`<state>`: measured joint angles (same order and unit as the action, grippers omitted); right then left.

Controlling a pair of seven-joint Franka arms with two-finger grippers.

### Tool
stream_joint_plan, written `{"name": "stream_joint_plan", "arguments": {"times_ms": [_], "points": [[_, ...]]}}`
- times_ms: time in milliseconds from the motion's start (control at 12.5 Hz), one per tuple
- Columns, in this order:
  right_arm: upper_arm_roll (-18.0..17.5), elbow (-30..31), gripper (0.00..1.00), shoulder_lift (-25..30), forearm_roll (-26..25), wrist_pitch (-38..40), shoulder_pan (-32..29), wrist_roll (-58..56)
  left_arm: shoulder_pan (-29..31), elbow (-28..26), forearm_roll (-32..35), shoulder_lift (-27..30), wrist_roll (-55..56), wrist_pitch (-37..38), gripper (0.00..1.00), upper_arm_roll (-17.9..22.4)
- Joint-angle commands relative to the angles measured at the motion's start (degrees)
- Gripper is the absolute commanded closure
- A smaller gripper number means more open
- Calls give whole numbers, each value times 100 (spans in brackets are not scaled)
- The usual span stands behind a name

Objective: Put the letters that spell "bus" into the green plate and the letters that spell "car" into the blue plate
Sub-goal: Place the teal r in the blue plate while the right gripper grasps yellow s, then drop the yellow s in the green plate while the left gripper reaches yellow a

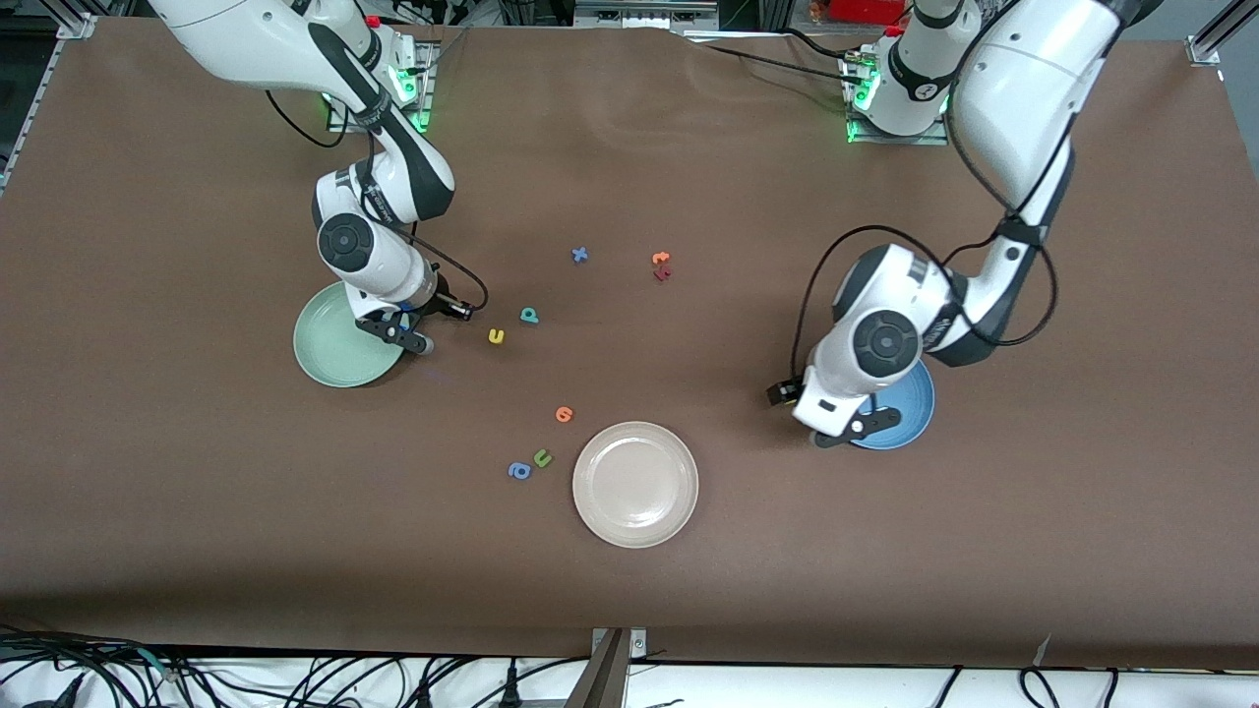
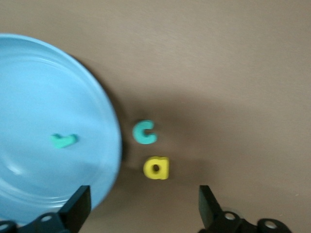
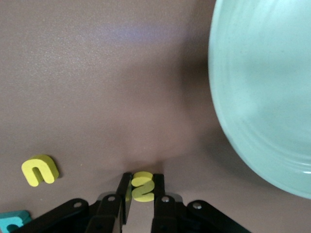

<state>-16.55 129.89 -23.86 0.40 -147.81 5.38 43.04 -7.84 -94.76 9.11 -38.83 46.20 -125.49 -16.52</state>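
Note:
My right gripper (image 3: 142, 188) is shut on the yellow "s" (image 3: 143, 184), low over the table just beside the green plate (image 3: 262, 97); in the front view this gripper (image 1: 411, 337) sits at the rim of the green plate (image 1: 329, 349). The yellow "u" (image 1: 497, 336) and teal "b" (image 1: 529, 315) lie close by on the table. My left gripper (image 2: 144, 208) is open above the table by the blue plate (image 2: 43, 97), which holds the teal "r" (image 2: 64, 141). The teal "c" (image 2: 145, 132) and yellow "a" (image 2: 156, 168) lie just outside the plate's rim.
A beige-white plate (image 1: 635, 483) stands nearer the front camera, mid-table. Beside it lie an orange letter (image 1: 564, 414), a green "u" (image 1: 542, 457) and a blue "a" (image 1: 519, 471). Farther off are a blue "x" (image 1: 579, 255) and an orange and a dark red letter (image 1: 662, 265).

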Motion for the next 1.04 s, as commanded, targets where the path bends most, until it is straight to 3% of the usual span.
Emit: {"name": "stream_joint_plan", "arguments": {"times_ms": [0,80,319,558,957], "points": [[-6,115,100,22,-84,-73,-10,99,-147,124,-76,-195,65,-185,15,26],[-6,98,100,83,-84,-3,-10,90,-217,124,-67,-274,56,-421,23,35],[107,-243,100,705,-76,1319,-19,20,-192,107,-14,-441,3,-687,24,44],[738,-789,100,944,-84,2632,-19,-776,-139,81,-5,-433,-84,-626,24,52],[1977,-746,100,700,-84,2530,-28,-2894,2,19,-5,-415,-586,-590,26,132]]}}
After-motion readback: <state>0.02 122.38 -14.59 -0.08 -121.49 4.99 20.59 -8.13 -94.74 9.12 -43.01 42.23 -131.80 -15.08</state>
